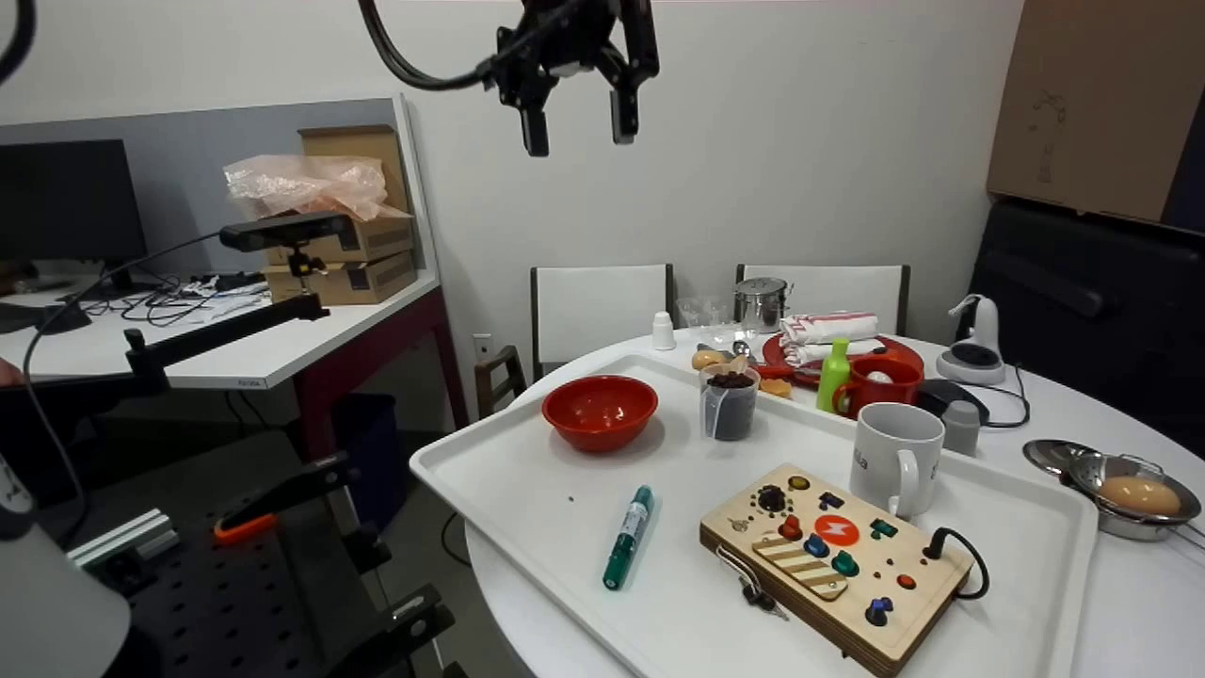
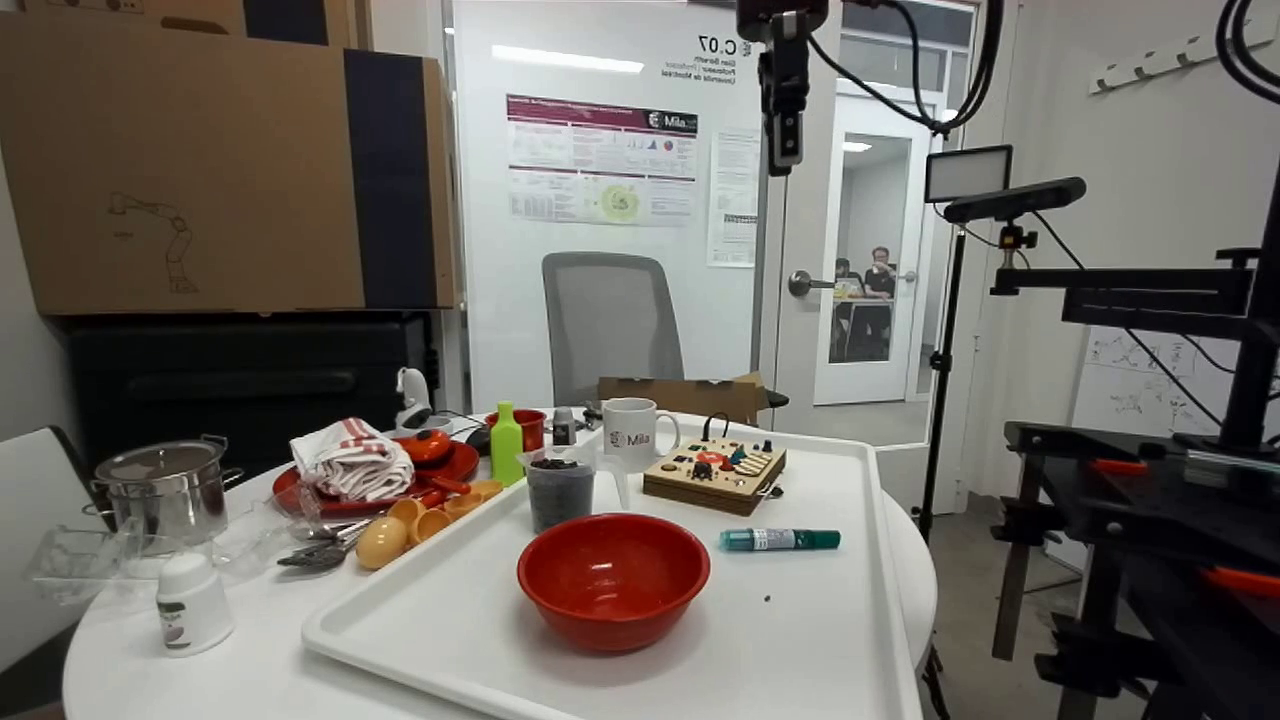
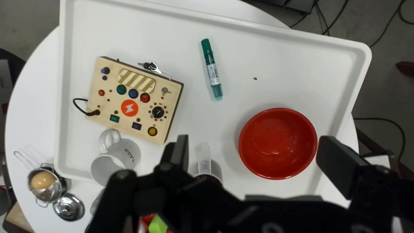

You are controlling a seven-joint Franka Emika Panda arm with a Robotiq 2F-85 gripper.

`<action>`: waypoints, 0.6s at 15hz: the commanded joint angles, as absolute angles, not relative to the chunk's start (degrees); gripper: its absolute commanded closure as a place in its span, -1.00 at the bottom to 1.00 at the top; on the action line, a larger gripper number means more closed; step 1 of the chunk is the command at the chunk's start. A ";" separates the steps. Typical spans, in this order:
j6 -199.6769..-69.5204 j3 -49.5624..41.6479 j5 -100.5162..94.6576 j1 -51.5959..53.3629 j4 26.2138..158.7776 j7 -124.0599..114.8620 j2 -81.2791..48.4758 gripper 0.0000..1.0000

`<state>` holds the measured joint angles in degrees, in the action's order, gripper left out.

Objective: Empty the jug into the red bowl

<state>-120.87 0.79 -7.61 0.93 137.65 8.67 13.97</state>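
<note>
The claw (image 1: 580,139) hangs, jaws apart; a tilted grip could make the plastic jug (image 1: 732,414) spill dark contents (image 1: 732,379) beside the red bowl (image 1: 600,414).

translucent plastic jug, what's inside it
Small dark pieces show near the rim of the translucent plastic jug; its side looks dark too, but anything buried deeper inside can't be seen.

Even, fairly bright light lay over the table (image 1: 1144,603) and the white tray (image 1: 527,480). A soft shadow spread beside the red bowl (image 2: 614,580), whose glossy inside carried small glints. In an exterior view a white streak of glare crossed the glass panel (image 2: 590,80). Beside the table the floor (image 1: 414,541) sank into gloom. The wrist view showed the tool (image 3: 253,141) dark and blurred.
</note>
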 commanded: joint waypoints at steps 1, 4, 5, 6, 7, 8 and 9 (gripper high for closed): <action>-122.61 1.14 -8.46 1.31 131.69 8.78 3.58 -1.00; -122.33 1.12 -7.65 1.21 133.28 8.89 4.33 -1.00; -122.33 1.11 -7.64 1.17 132.41 9.09 2.58 -1.00; -122.33 1.11 -7.64 1.15 131.73 9.16 1.43 -1.00; -122.33 1.11 -7.64 1.14 131.32 9.21 0.86 -1.00; -122.33 1.12 -7.64 1.14 131.10 9.23 0.73 -1.00; -121.78 0.97 -7.94 0.99 131.77 8.89 1.53 -1.00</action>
